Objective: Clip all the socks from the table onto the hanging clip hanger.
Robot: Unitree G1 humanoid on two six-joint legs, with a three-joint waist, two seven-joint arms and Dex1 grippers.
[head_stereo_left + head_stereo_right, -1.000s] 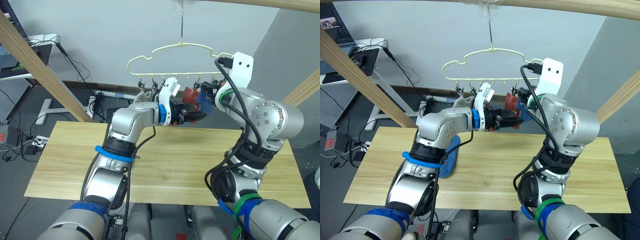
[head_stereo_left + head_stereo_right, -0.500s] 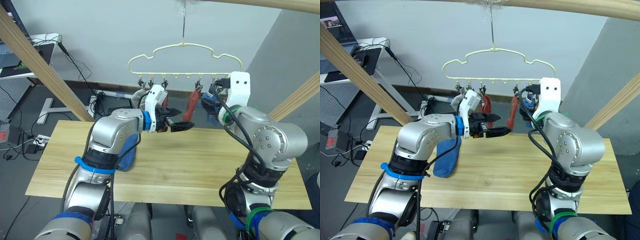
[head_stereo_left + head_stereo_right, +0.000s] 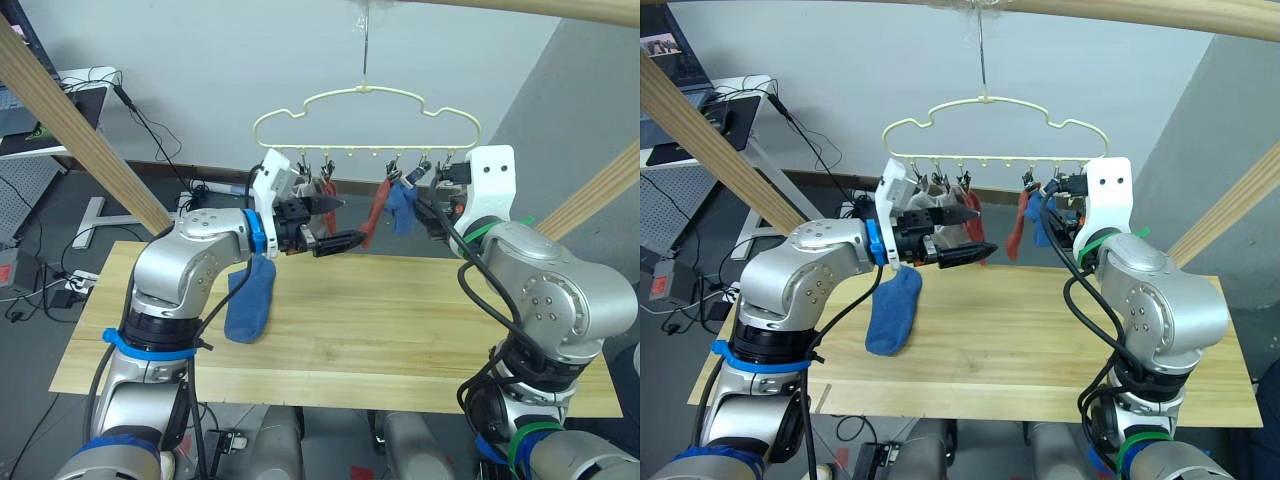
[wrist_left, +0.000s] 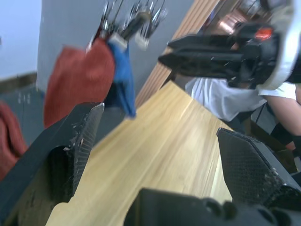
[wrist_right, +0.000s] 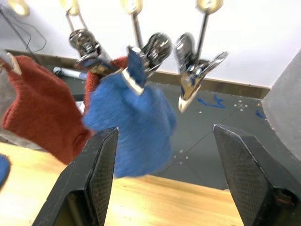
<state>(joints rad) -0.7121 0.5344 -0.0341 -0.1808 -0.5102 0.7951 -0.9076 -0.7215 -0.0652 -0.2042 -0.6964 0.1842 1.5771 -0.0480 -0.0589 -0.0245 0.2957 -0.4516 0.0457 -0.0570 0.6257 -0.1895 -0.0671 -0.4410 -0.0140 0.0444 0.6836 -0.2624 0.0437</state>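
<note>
The pale yellow-green clip hanger [image 3: 365, 105] hangs from a hook over the table [image 3: 400, 330]. Clipped to it are a rust red sock [image 3: 376, 206] with a blue sock [image 3: 402, 205] beside it, another rust red sock [image 3: 328, 190], and a light grey sock [image 3: 292, 186] partly hidden by my left wrist. A second blue sock [image 3: 250, 300] lies flat on the table at the left. My left gripper [image 3: 350, 220] is open and empty, just left of the hanging red and blue pair. My right gripper [image 5: 165, 136] is open, facing the clipped blue sock [image 5: 136, 122] and an empty clip [image 5: 193, 70].
Slanted wooden frame poles [image 3: 80, 130] rise at both sides, and a horizontal pole carries the hook. Beyond the table's far edge are a desk, cables and a grey floor [image 3: 60, 230]. A person's sleeve [image 4: 211, 96] shows past the table in the left wrist view.
My left gripper has let go of the rust red sock, which now hangs from a clip, and has drawn back to the left. My right arm has drawn back to the right.
</note>
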